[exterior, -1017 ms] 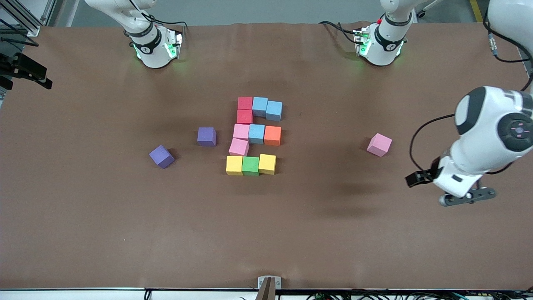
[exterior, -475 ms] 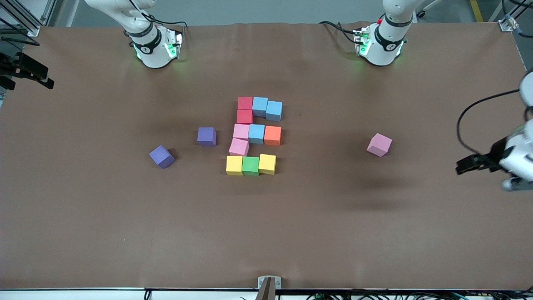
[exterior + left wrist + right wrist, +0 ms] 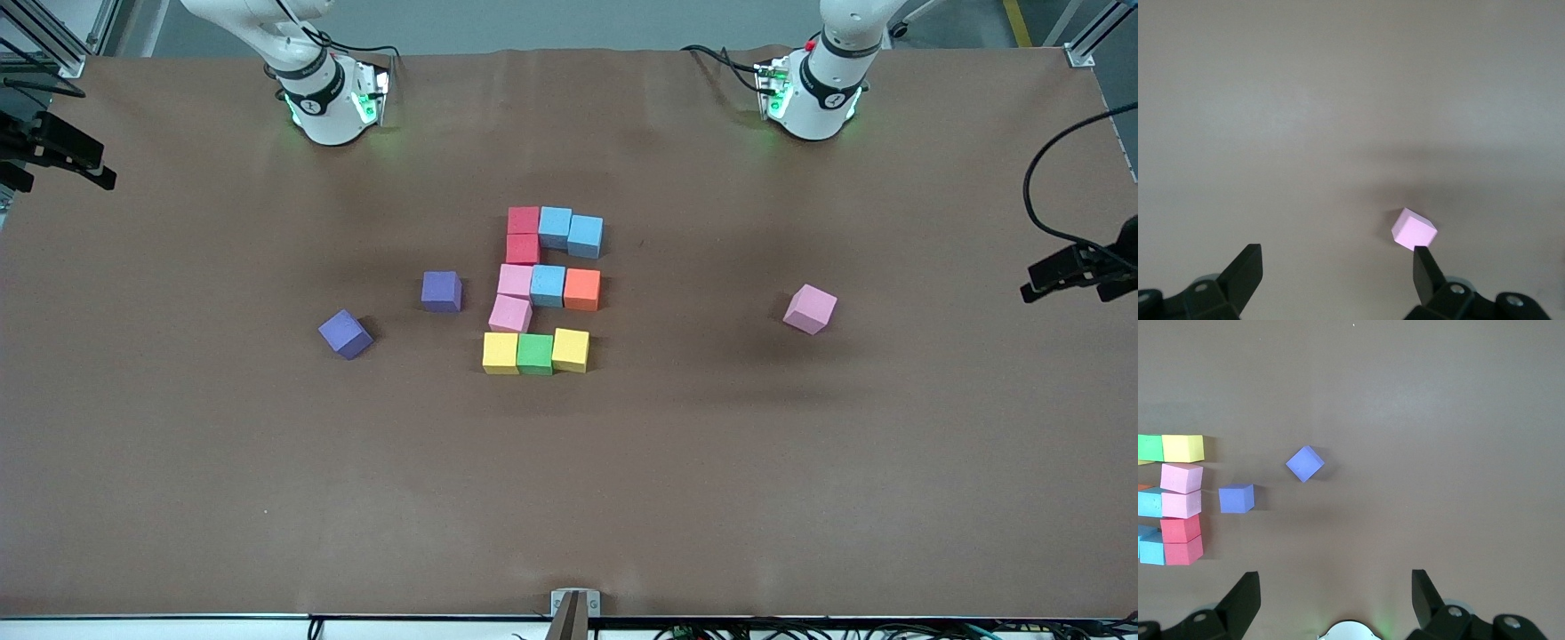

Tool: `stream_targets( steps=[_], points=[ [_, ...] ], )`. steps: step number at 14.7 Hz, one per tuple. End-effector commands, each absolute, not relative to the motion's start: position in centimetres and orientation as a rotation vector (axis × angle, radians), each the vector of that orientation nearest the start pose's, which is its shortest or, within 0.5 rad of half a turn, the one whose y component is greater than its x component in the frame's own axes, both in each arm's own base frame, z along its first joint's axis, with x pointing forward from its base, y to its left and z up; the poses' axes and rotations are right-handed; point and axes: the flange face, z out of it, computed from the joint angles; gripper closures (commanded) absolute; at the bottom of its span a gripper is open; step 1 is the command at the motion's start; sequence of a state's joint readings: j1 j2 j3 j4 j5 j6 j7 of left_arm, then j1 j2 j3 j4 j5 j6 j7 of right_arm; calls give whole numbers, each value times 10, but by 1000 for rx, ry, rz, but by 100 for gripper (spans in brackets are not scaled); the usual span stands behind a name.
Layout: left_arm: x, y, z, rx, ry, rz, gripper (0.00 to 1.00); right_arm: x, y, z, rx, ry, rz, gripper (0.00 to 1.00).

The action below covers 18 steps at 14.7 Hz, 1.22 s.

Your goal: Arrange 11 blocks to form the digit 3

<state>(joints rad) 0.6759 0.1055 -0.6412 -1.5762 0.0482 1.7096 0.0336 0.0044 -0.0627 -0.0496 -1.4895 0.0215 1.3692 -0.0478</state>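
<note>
Under the right gripper (image 3: 1335,600), jaws spread and empty, lie two purple cubes (image 3: 1305,463); the blocks (image 3: 542,289) already form the digit 3 (image 3: 544,286). Best keep both arms clear. Left gripper (image 3: 1337,277), released, hangs over the lilac-pink cube (image 3: 1413,229).

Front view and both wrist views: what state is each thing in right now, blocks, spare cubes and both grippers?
digit 3: eleven blocks assembled, touching, flat on the table.
purple cubes: two, loose, apart, toward the right arm's end.
lilac-pink cube: loose, alone, turned askew, toward the left arm's end.
left gripper: open, empty, high above the lilac-pink cube's end.
right gripper: open, empty, waiting above its base.
</note>
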Motion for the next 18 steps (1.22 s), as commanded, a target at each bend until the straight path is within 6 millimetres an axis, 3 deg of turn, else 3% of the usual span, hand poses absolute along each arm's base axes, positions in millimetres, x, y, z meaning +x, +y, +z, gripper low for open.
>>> stream_targets(
  steps=[1, 3, 6, 10, 12, 18],
  points=[
    [578, 35, 598, -3136, -8, -81, 0, 505, -19, 680, -3099, -22, 76, 0],
    [571, 36, 616, -3139, -29, -119, 0, 504, -20, 680, -3099, -22, 80, 0],
    [570, 40, 626, -3136, -39, -144, 0, 505, -20, 680, -3099, -21, 71, 0],
    [571, 38, 625, -3136, -39, -145, 0, 506, -19, 680, -3101, -26, 71, 0],
    [571, 27, 627, -3137, -15, -149, 0, 506, -19, 680, -3102, -28, 71, 0],
    [571, 33, 632, -3132, -26, -166, 0, 506, -21, 680, -3108, -24, 69, 0]
  ],
)
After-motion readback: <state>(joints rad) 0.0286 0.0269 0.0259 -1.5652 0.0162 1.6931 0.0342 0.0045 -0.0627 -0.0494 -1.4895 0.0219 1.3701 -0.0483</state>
